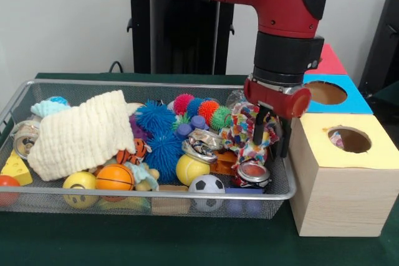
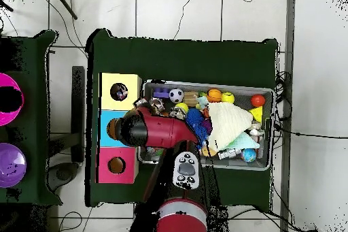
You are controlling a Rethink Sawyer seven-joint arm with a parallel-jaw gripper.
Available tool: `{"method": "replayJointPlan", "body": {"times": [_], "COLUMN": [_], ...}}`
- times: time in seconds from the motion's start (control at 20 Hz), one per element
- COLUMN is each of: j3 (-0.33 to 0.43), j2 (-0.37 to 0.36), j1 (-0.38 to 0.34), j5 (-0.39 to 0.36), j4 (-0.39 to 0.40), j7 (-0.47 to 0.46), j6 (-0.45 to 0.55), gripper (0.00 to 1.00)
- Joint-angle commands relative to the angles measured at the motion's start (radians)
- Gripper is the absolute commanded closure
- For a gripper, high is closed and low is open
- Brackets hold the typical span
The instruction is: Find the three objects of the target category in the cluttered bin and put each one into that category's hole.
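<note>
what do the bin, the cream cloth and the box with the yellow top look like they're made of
Bin: apparently metal wire mesh, silver with a slight sheen; the contents show through its walls. Cream cloth: soft woven fabric, probably cotton, matte, with a crinkled ribbed texture and draped folds. Box with the yellow top: looks like pale unfinished wood, faint grain on its sides; the yellow top seems painted or covered, flat and matte.
</note>
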Motion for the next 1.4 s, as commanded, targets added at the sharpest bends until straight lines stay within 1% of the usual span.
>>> {"method": "replayJointPlan", "body": {"times": [0.05, 0.1, 0.2, 0.25, 0.3, 0.35, 0.4, 0.45, 0.6, 0.7, 0.75, 0.85, 0.95, 1.1, 1.2, 1.3, 1.4], "j3": [-0.001, -0.005, -0.029, -0.038, -0.055, -0.061, -0.071, -0.086, -0.113, -0.118, -0.134, -0.142, -0.149, -0.137, -0.149, -0.109, -0.109], "j2": [-0.057, -0.07, -0.081, -0.099, -0.11, -0.137, -0.165, -0.175, -0.167, -0.156, -0.147, -0.149, -0.149, -0.16, -0.172, -0.231, -0.31], "j1": [-0.02, -0.021, -0.01, -0.004, 0.005, 0.002, 0.005, 0.014, 0.014, 0.01, 0.015, 0.01, 0.012, 0.006, 0.0, -0.041, -0.05], "j5": [0.039, 0.039, 0.043, 0.047, 0.05, 0.049, 0.052, 0.054, 0.048, 0.044, 0.04, 0.032, 0.023, 0.019, 0.017, 0.032, 0.036], "j4": [0.17, 0.176, 0.161, 0.161, 0.143, 0.135, 0.113, 0.082, -0.018, -0.042, -0.066, -0.078, -0.068, -0.022, -0.025, -0.003, 0.007], "j7": [0.176, 0.171, 0.164, 0.162, 0.159, 0.145, 0.133, 0.127, 0.1, 0.095, 0.095, 0.089, 0.092, 0.1, 0.101, 0.069, 0.043], "j6": [-0.036, -0.025, 0.001, 0.017, 0.036, 0.065, 0.119, 0.158, 0.25, 0.26, 0.273, 0.295, 0.288, 0.241, 0.222, 0.237, 0.286], "gripper": [0.0, 0.0, 0.0, 0.0, 0.0, 0.0, 0.0, 0.0, 0.0, 0.0, 0.0, 0.0, 0.0, 0.0, 0.0, 0.0, 0.0]}}
